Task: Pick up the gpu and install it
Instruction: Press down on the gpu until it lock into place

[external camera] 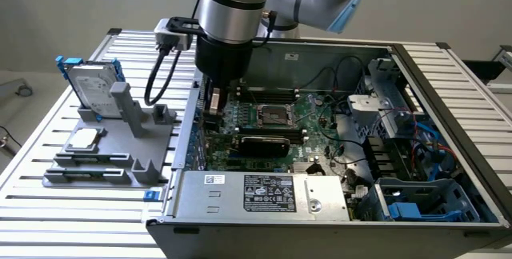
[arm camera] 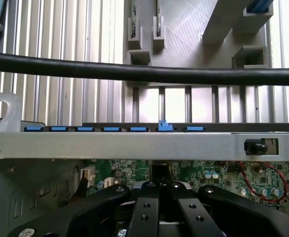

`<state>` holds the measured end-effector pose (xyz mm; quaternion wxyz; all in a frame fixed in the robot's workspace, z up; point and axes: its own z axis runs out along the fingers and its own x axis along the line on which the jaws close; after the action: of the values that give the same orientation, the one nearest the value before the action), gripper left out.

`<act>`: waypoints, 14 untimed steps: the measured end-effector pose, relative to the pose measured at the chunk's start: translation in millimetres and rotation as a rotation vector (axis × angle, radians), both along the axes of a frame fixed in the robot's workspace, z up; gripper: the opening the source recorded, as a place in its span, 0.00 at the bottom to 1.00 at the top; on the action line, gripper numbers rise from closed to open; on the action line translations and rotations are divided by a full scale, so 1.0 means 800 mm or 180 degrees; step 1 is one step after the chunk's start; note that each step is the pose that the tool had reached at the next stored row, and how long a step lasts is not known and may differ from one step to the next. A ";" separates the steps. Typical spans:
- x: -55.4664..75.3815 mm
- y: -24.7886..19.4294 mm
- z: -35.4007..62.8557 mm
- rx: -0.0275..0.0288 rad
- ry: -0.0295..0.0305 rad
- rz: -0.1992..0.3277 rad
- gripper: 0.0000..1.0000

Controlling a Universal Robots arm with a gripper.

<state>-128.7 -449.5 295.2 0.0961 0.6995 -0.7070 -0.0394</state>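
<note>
The gpu, a flat card with a black rounded shroud, lies inside the open computer case on the green motherboard, just below the CPU socket. My gripper hangs at the case's wall on the exterior view's left, a short way from the gpu and apart from it. In the wrist view its black fingers meet over the motherboard; the gripper is shut and I see nothing between them. The silver case wall runs across just beyond the fingertips.
On the exterior view's left a grey fixture holds a silver hard drive in a blue frame and a small square silver chip. A power supply fills the case's near side. A black cable crosses the wrist view. Blue latches line the wall.
</note>
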 end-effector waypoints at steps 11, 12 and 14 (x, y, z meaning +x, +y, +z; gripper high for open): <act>-0.001 0.0035 0.001 -0.0008 0.0008 -0.0050 0.11; -0.001 0.0035 0.001 -0.0009 0.0010 -0.0057 0.11; -0.001 0.0035 0.002 -0.0010 0.0012 -0.0069 0.11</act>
<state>-129.5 -446.7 296.7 0.0981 0.6915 -0.7145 -0.0407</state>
